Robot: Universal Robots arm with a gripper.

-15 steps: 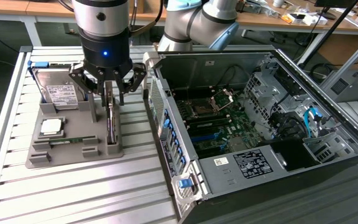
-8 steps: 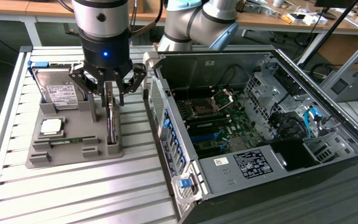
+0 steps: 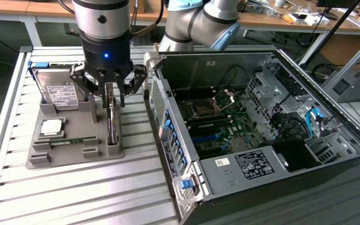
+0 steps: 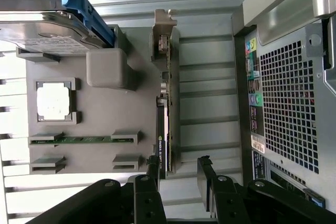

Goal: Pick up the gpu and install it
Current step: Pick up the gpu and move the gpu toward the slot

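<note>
Finding on the tabletop (image 3: 73, 197), beside the open computer case (image 3: 157, 101), a grey holder (image 3: 61, 157) with the gpu (image 3: 111, 117) upright on edge in its slot. Straddling that top edge with the tool (image 3: 109, 96) spread wide, pinching nothing. Probably light, stiff, fragile: best pinched across the flat faces, gently

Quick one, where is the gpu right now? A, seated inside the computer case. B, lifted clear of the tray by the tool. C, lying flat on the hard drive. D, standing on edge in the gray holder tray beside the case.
D: the gpu stands on edge in a slot of the gray holder tray, with the open tool straddling its upper end.
</note>
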